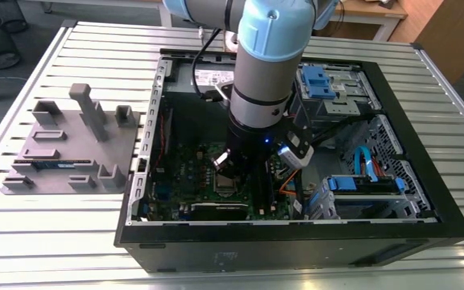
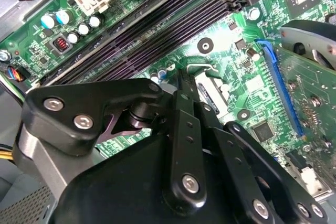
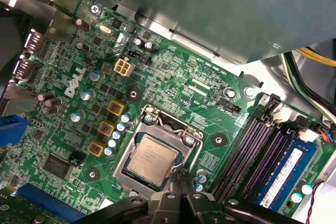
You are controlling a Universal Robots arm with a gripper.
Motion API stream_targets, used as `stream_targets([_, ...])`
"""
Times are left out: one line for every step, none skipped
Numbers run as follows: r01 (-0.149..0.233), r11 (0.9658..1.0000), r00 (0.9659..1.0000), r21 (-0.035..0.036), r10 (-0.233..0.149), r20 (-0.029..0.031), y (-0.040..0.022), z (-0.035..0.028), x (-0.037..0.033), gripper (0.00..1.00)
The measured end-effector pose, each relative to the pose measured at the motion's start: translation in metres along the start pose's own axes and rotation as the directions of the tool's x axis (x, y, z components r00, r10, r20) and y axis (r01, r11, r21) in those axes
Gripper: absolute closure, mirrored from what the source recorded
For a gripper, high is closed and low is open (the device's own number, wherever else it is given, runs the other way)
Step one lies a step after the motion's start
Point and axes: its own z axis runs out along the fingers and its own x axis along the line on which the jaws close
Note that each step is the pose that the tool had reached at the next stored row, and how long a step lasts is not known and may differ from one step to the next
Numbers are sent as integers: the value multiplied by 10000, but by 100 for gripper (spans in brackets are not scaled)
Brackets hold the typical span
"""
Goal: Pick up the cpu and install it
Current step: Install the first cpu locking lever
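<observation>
CPU [image 3: 153, 161] sits in the metal socket frame [image 3: 157, 129] on the green motherboard [image 3: 173, 77], its silvery top facing up, and it looks level from the first wrist view, though I cannot tell whether it has dropped fully into its seat. Black claw [image 3: 181, 195] links hang just over the near edge of the chip; the claw is shut on nothing, but I cannot tell whether it is touching the chip, since its tips are hidden in both wrist views. My worry is that a chip resting slightly crooked would bend the socket contacts if pressed down. A sideways drag by the claw could also scrape it across the frame. Just beside the socket run the dark memory slots [image 3: 252, 150] with one blue memory stick [image 3: 286, 169], near enough for the claw links to catch. In the exterior view the arm [image 1: 260, 78] reaches down into the open computer case [image 1: 425, 199] on the slatted bench [image 1: 70, 238]
</observation>
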Motion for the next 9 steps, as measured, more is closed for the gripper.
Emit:
stream_targets([-11,10000,10000,-1,11,0,0,3,-1,89])
stream_targets([-10,10000,10000,-1,10,0,0,4,-1,89])
stream_targets([-10,10000,10000,-3,10,1,0,7,-2,89])
stream_targets([-11,10000,10000,-3,11,0,0,11,-1,89])
stream_targets([-11,10000,10000,-2,11,-1,-1,14,-2,89])
stream_targets([-10,10000,10000,-1,10,-2,-2,17,-2,89])
stream_targets([-11,10000,10000,-1,11,-3,-3,21,-3,89])
stream_targets([-11,10000,10000,-1,11,-3,-4,25,-4,89])
stream_targets([-11,10000,10000,-2,11,-3,-5,29,-6,89])
